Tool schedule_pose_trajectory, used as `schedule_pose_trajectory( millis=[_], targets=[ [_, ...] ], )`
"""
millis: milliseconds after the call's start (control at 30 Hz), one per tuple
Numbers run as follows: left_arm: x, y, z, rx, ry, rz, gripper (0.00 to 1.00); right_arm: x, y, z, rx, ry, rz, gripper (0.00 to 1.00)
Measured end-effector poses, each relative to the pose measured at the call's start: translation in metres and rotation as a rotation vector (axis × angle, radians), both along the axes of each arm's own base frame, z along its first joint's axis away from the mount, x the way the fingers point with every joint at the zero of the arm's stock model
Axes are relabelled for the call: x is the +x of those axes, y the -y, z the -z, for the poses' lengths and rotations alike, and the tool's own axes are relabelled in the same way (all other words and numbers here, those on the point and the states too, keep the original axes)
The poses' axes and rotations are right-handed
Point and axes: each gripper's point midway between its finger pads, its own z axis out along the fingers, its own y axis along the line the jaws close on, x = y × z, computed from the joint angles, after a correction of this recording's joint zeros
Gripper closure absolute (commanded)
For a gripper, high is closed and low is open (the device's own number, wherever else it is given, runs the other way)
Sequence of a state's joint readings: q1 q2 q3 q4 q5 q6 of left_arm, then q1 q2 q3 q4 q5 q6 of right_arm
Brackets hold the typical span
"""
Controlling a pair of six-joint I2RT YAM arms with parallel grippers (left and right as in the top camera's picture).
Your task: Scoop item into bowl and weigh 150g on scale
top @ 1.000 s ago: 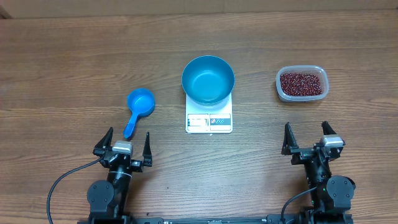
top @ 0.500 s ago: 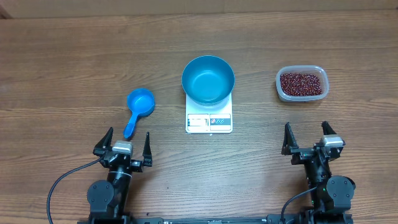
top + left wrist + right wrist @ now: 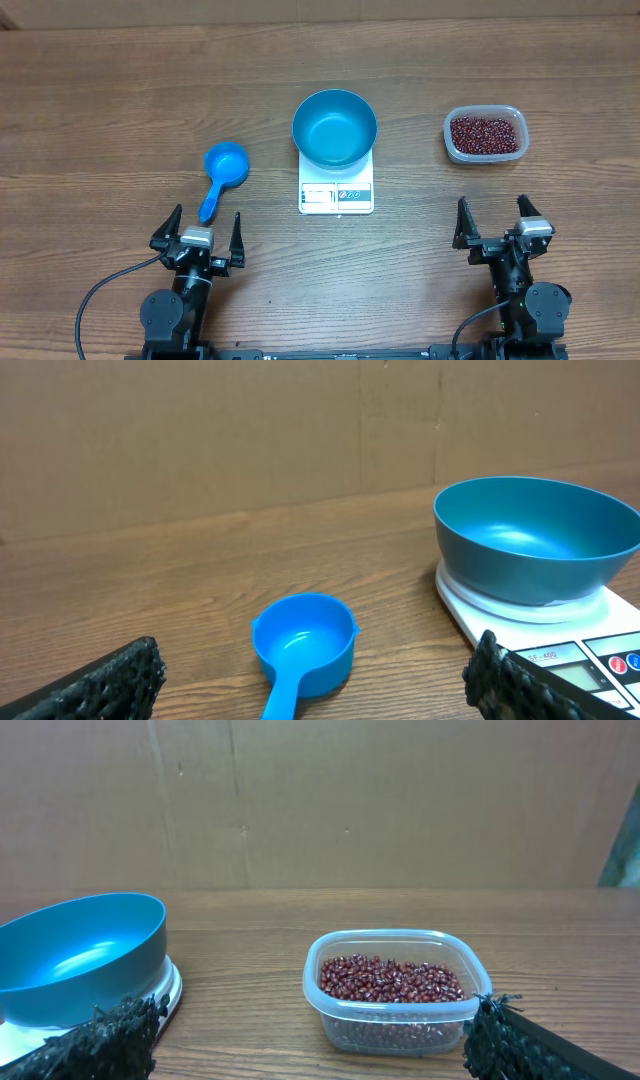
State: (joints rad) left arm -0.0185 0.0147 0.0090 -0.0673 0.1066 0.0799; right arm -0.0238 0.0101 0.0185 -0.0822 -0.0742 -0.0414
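Note:
The round blue bowl stands empty on the white scale at the table's middle. Dark red-brown beans fill a clear plastic tub at the right. A small blue scoop lies to the left of the scale, handle toward me. My left gripper is open just short of the scoop's handle, with nothing between its fingers. My right gripper is open in front of the tub, holding nothing.
A brown cardboard wall runs along the back of the wooden table. Both arm bases sit at the near edge, with a black cable looping from the left one.

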Motion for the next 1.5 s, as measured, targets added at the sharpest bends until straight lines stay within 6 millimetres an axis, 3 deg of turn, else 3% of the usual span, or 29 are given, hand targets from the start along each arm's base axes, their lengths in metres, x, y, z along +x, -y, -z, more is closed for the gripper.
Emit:
schedule_pose_trajectory(
  millis=[900,1033,1333,1500],
  targets=[
    [0.0,0.0,0.0,0.0,-0.004,0.0,0.0,0.0,0.0,0.0,0.0,0.0,0.0,0.0],
    [-0.004,-0.001,-0.006,0.001,-0.027,-0.004,0.0,0.0,0.0,0.0,0.0,0.0,0.0,0.0],
    [-0.016,-0.001,-0.044,0.001,-0.011,-0.007,0.0,0.0,0.0,0.0,0.0,0.0,0.0,0.0],
    [-0.014,-0.003,-0.045,0.004,-0.084,-0.017,0.0,0.0,0.0,0.0,0.0,0.0,0.0,0.0]
  ],
)
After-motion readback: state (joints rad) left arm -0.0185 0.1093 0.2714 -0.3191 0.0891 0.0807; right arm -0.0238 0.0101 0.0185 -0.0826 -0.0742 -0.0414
